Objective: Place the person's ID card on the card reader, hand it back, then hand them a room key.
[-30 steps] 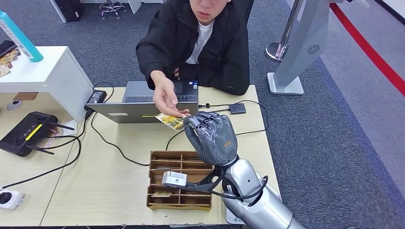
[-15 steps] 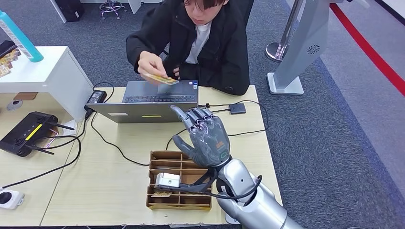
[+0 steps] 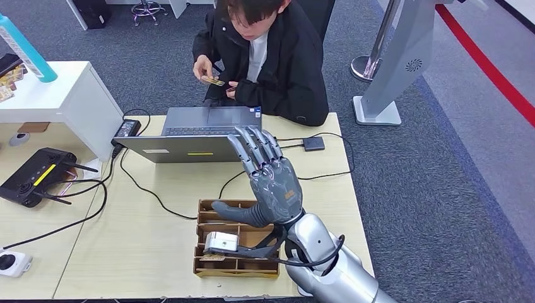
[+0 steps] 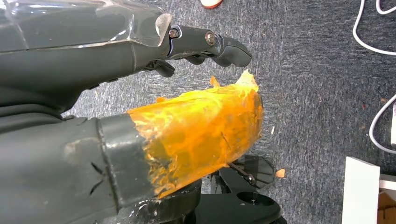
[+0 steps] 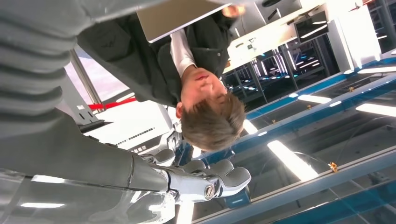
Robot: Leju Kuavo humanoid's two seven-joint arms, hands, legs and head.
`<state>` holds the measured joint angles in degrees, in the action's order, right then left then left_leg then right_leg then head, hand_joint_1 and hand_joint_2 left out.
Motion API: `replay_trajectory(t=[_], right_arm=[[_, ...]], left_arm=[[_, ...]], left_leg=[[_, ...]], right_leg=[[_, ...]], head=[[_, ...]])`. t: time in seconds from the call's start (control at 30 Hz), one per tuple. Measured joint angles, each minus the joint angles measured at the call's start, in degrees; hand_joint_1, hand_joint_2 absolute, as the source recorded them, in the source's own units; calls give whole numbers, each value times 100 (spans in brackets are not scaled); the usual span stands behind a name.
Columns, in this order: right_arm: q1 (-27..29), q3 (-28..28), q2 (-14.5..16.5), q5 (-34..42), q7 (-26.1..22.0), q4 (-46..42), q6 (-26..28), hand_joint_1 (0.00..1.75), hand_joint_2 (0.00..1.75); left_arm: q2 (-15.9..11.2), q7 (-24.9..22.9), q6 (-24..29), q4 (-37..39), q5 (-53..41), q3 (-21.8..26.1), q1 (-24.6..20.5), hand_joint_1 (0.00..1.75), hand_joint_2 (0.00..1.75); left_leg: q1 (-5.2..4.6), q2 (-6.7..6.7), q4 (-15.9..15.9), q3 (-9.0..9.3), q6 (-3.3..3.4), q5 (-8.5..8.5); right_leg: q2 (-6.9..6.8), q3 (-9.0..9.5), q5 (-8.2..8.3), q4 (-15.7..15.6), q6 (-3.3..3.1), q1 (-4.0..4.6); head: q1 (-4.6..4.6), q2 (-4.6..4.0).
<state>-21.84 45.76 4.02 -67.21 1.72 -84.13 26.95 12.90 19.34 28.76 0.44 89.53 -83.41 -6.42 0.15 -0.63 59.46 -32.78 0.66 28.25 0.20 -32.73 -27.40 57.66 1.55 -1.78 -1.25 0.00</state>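
Note:
A yellow ID card [image 3: 211, 80] is in the hand of the person [image 3: 271, 57] seated across the table, held close to their chest. My right hand [image 3: 271, 183] hovers above the table in front of the laptop, fingers straight and spread, thumb out to the side, holding nothing. In the right wrist view its fingertips [image 5: 219, 177] point right with nothing between them. A small white camera, mounted on my right arm, is above the brown cardboard organizer [image 3: 205, 205], just below that hand. A card [image 3: 213, 257] lies in one front compartment. My left hand [image 4: 177, 130], its thumb wrapped in orange tape, hangs over grey carpet and holds nothing.
A grey laptop [image 3: 195, 136] stands on the wooden table [image 3: 145, 240] between me and the person. Black cables [image 3: 145, 189] cross the tabletop. A black controller [image 3: 35, 173] lies at the left, near a white side table [image 3: 63, 95]. A grey stand [image 3: 397, 69] rises at the right.
The person has taken the card from my right hand and drawn it back to their chest. My right hand has let go and straightened its fingers.

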Motion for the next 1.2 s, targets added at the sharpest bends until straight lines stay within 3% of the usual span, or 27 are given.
replay_trajectory(t=[0.3, 0.6, 0.87, 1.2], right_arm=[[272, -88, -17, 550, -250, -2, 98, 0, 0], [1188, -565, -24, 2201, -1222, -453, 333, 0, 0], [2018, -1054, -50, 3566, -1939, -1210, -134, 0, 0], [2514, -1392, -115, 4830, -2471, -1718, -881, 0, 0]], left_arm=[[0, 63, -2, 0, 3, 0, 0, 0, 0], [0, 234, 19, 1, 13, 58, 10, 0, 0], [-6, 371, 84, 6, 13, 298, 27, 0, 0], [-22, 529, 105, 9, 13, 605, 50, 0, 0]], left_leg=[[0, 0, 0, 0, 0, 0], [0, -1, 0, -3, 0, 3], [0, -1, -1, -6, 0, 4], [0, -1, 0, -6, 0, 3]], right_leg=[[0, -1, 0, -1, 0, 0], [-1, -4, -2, -2, 0, 0], [0, -6, -2, -2, 0, 0], [0, -5, -2, -2, 0, 0]], head=[[0, 0], [0, 0], [0, 0], [1, 0]])
